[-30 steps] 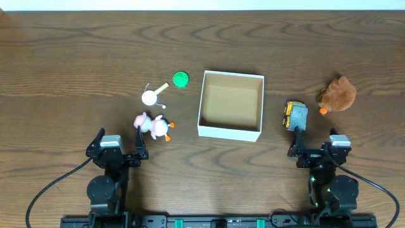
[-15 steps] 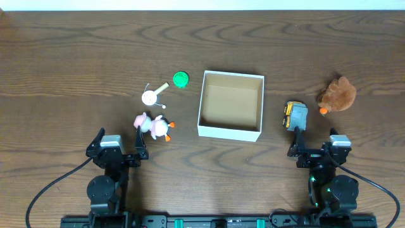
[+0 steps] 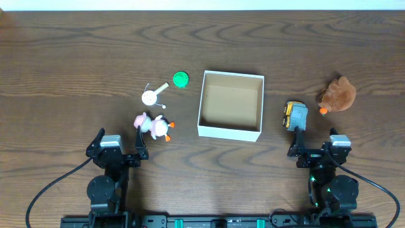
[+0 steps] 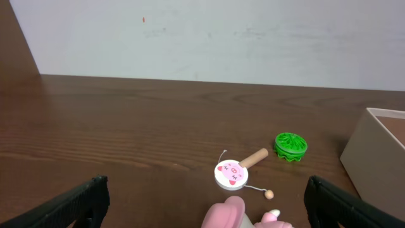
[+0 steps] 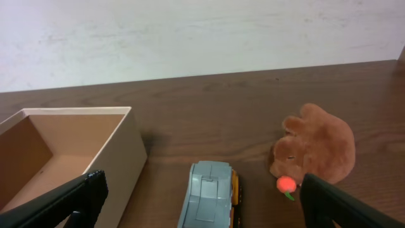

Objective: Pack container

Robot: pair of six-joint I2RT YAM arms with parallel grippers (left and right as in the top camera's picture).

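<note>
The container (image 3: 229, 132), a shallow square box that is white outside and brown inside, stands empty at the table's middle. Left of it lie a pink plush toy (image 3: 154, 126), a pig-face drum on a stick (image 3: 150, 97) and a green round piece (image 3: 181, 79). On its right are a grey and yellow toy truck (image 3: 295, 115) and a brown plush animal (image 3: 337, 94). My left gripper (image 3: 119, 140) stands open near the front edge, just in front of the pink plush (image 4: 231, 214). The right gripper (image 3: 314, 144) is open too, with the truck (image 5: 209, 199) just ahead of its fingers.
In the left wrist view the drum (image 4: 231, 175) and the green piece (image 4: 291, 146) lie ahead, with the box wall (image 4: 380, 158) at the right. A pale wall runs behind the table's far edge. Cables trail from both wrists at the front.
</note>
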